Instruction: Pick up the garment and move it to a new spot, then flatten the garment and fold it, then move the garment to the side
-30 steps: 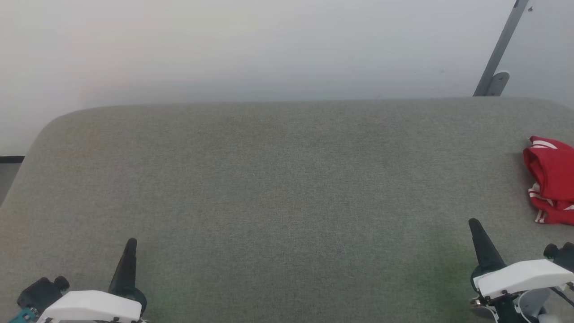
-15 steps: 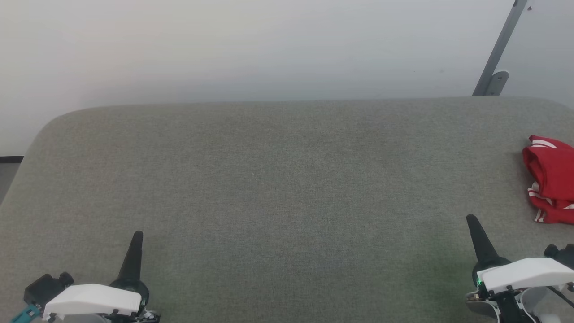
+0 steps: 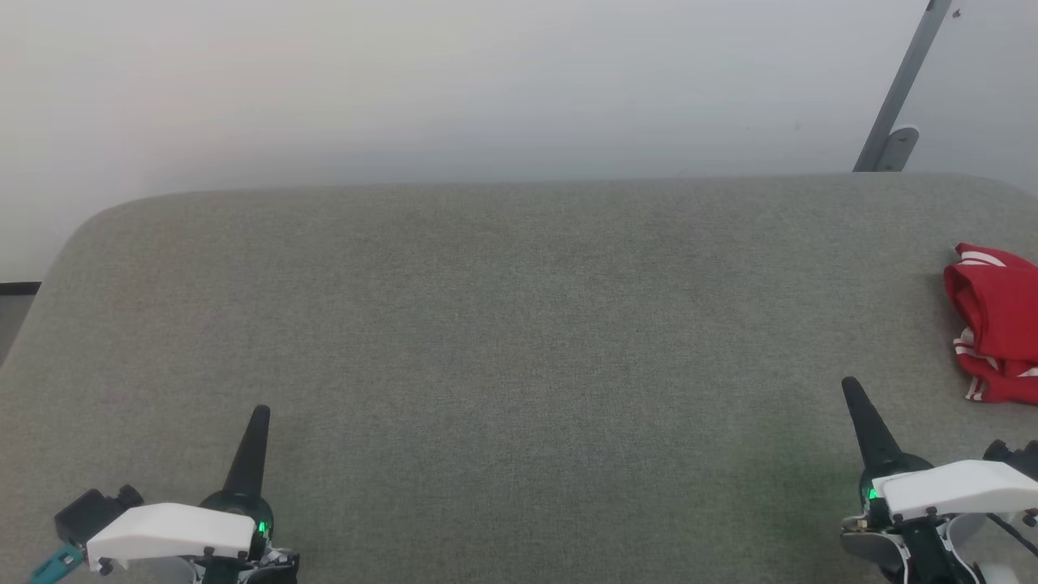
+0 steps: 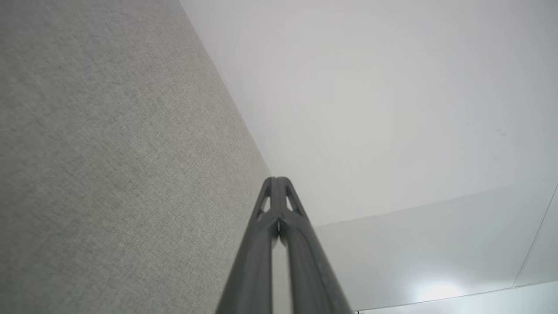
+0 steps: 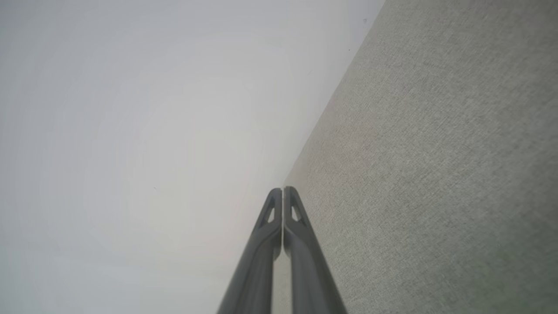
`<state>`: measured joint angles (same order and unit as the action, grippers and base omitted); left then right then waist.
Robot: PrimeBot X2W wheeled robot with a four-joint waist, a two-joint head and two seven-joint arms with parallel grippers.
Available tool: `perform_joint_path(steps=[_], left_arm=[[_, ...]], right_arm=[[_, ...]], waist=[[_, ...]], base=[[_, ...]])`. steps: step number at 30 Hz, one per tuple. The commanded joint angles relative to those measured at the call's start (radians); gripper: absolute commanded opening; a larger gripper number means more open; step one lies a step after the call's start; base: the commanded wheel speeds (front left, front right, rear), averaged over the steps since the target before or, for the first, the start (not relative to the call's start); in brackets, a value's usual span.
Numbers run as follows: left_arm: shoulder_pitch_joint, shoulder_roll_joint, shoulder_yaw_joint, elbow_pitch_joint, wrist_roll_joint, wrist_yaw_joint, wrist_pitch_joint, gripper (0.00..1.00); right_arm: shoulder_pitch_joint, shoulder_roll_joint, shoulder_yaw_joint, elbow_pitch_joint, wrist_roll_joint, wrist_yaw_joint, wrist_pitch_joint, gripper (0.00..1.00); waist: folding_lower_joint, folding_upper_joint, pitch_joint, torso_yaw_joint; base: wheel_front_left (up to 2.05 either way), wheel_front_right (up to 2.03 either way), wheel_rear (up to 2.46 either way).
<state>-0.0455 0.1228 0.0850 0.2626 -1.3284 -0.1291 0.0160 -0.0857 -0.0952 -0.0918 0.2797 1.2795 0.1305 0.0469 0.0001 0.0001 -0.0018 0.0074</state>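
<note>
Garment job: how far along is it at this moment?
Done: nothing that shows; the garment lies bunched at the right edge of the grey padded surface, neither flat nor neatly folded. In hand: nothing; the left hand and right hand are shut and empty, apart from it. Left: seemingly the pick-up, move, flattening, folding and setting aside.

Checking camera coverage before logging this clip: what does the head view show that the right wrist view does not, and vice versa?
Head view: the red garment bunched on the grey padded surface, far right, the left gripper at lower left, and a slanted metal bar against the wall. Right wrist view: a close look along the right gripper, fingers meeting at the tips, holding nothing. Shared: the right gripper, that surface and the pale wall.
</note>
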Motion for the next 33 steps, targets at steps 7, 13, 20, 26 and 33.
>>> perform_joint_path(steps=[7, 13, 20, 26, 33], left_arm=[[-0.032, -0.009, 0.011, -0.011, -0.059, -0.002, 0.019, 0.0], [-0.038, -0.02, 0.014, -0.013, -0.094, -0.002, 0.032, 0.0], [-0.049, -0.033, 0.018, -0.015, -0.146, -0.002, 0.049, 0.0], [-0.05, -0.044, 0.022, -0.016, -0.176, -0.002, 0.062, 0.0], [-0.057, -0.053, 0.025, -0.017, -0.212, -0.002, 0.073, 0.0]], right_arm=[[-0.018, 0.009, -0.004, -0.016, 0.064, 0.0, 0.016, 0.0], [-0.021, 0.015, -0.007, -0.02, 0.108, 0.0, 0.024, 0.0], [-0.023, 0.022, -0.012, -0.025, 0.165, 0.0, 0.035, 0.0], [-0.025, 0.028, -0.015, -0.028, 0.203, 0.0, 0.044, 0.0], [-0.025, 0.034, -0.018, -0.032, 0.242, 0.0, 0.052, 0.0]], waist=[[0.0, -0.0001, 0.001, -0.001], [0.0, -0.0001, 0.001, -0.002], [0.0, -0.0001, 0.002, -0.003], [0.0, -0.0001, 0.003, -0.004], [0.0, -0.0001, 0.003, -0.005]], base=[[0.0, 0.0, 0.0], [0.0, 0.0, 0.0], [0.0, 0.0, 0.0], [0.0, 0.0, 0.0], [0.0, 0.0, 0.0]])
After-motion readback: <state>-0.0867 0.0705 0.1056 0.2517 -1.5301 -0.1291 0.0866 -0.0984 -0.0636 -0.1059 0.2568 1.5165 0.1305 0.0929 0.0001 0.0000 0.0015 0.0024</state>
